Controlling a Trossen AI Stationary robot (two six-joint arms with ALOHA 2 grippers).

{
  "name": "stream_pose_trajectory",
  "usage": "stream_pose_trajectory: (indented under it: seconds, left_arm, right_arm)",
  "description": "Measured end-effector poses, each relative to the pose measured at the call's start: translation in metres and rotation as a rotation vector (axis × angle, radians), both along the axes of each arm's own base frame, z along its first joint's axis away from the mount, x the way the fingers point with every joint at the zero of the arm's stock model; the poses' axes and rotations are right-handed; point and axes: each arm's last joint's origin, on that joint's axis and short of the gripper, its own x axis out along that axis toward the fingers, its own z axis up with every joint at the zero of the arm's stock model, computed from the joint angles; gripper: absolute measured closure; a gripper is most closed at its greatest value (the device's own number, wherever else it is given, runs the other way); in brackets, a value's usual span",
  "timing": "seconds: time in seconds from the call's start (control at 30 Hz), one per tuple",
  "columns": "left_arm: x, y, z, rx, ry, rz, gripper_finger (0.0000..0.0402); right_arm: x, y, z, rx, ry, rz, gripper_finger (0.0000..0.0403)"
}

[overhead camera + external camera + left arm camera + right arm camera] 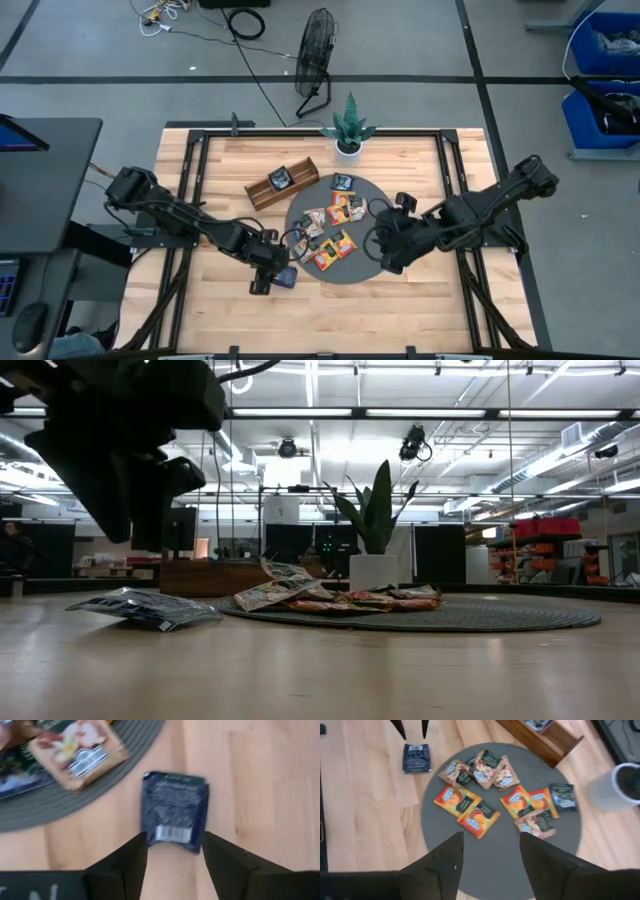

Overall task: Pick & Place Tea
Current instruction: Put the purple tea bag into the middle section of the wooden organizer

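This looks like a robotics lab or workshop: a wooden table (pixel 420 300) on a black metal frame stands on grey concrete floor. Loose cables (pixel 245 20), a floor fan (pixel 315 50), blue storage bins (pixel 605 50) and ceiling strip lights (pixel 330 412) surround it.

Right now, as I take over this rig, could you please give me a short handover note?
Left gripper: open, low over a dark blue sachet lying on the bare wood just off the grey mat; not gripped.
Right gripper: open, empty, above the mat's edge on its own side.
Tea: about nine sachets still on the mat, orange, pale and dark ones.
Wooden tray: behind the mat, with at least one dark sachet inside.
Done: that one filed, as far as I can see.
Left: the blue one, then the mat's pile.
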Motion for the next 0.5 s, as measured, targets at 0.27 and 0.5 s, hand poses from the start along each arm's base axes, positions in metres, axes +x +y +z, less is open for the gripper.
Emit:
stream_pose_trajectory:
  seconds: [0.27, 0.5]
  left_arm:
    - [0.002, -0.008, -0.011, 0.055, -0.001, -0.056, 0.0148]
    - [0.011, -0.007, -0.03, 0.094, 0.023, -0.065, 0.0138]
  right_arm:
    - [-0.003, 0.006, -0.035, 0.097, -0.135, -0.003, 0.0203]
    - [0.004, 0.011, -0.041, 0.138, -0.202, 0.006, 0.0203]
